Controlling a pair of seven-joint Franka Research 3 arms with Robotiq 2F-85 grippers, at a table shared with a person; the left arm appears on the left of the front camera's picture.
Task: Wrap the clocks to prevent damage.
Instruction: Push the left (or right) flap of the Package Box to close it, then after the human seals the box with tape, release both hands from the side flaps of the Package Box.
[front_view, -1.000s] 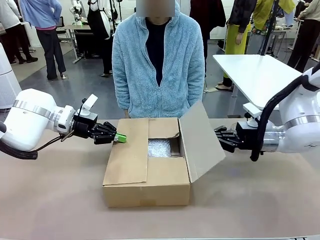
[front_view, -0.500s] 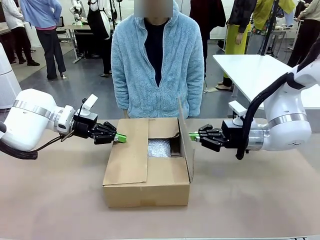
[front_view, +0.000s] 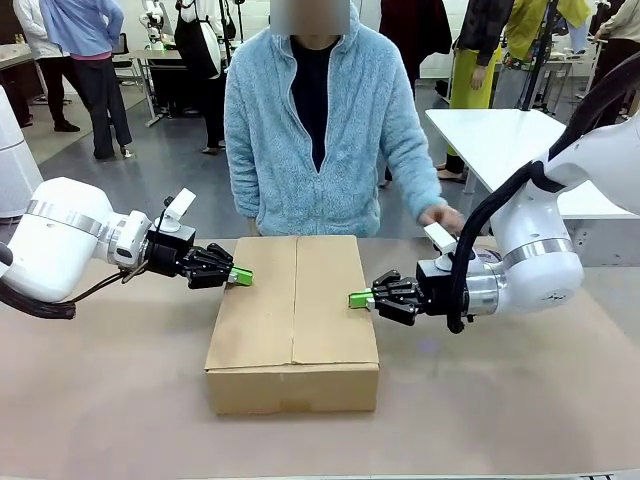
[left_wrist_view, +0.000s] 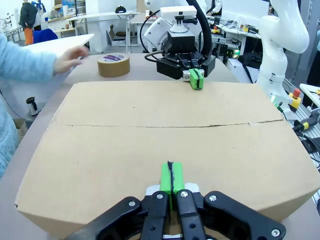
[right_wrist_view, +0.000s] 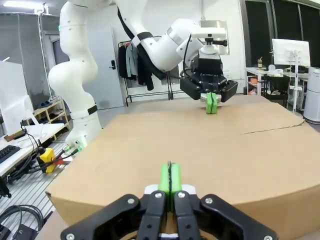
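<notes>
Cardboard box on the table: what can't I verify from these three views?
Inside the cardboard box: covered by its two shut flaps in every view.
Left gripper and right gripper, both shut: whether their pads press the box top or hover above it; no view shows the gap.
Tape roll, left wrist view: print too small to read.
Person's hand, left wrist view: blurred; contact with the roll unclear.
</notes>
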